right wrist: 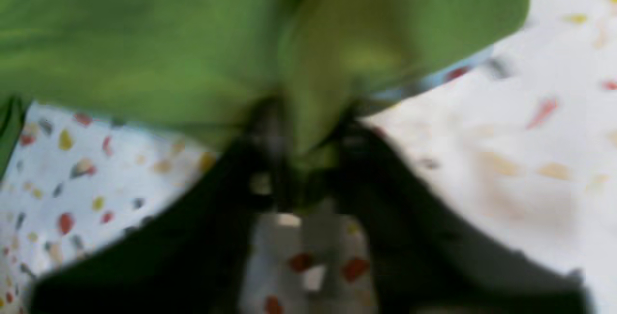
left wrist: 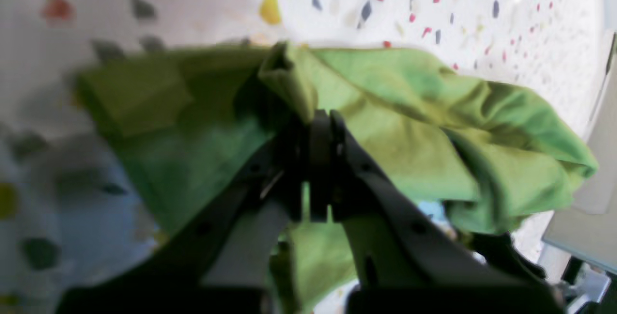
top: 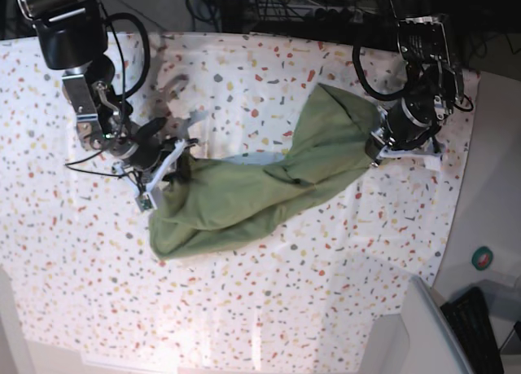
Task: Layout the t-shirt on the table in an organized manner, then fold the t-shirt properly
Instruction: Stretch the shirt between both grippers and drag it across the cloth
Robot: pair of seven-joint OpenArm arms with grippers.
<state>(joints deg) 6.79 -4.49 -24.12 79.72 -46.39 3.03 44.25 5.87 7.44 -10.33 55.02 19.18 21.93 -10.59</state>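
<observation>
The olive-green t-shirt (top: 260,187) lies crumpled in a long band across the middle of the speckled table (top: 269,309), stretched between my two grippers. In the base view my left gripper (top: 376,150) holds the shirt's right end. The left wrist view shows its fingers (left wrist: 320,121) closed on a bunched fold of the t-shirt (left wrist: 409,111). My right gripper (top: 167,177) is at the shirt's left end. The blurred right wrist view shows this gripper (right wrist: 301,152) pinching a ridge of green t-shirt (right wrist: 144,39) just above the table (right wrist: 530,135).
The table's right edge runs close to the left arm (top: 419,81). A grey bin (top: 431,333) and a dark keyboard-like object (top: 472,309) sit off the front right corner. Cables (top: 269,7) lie along the back edge.
</observation>
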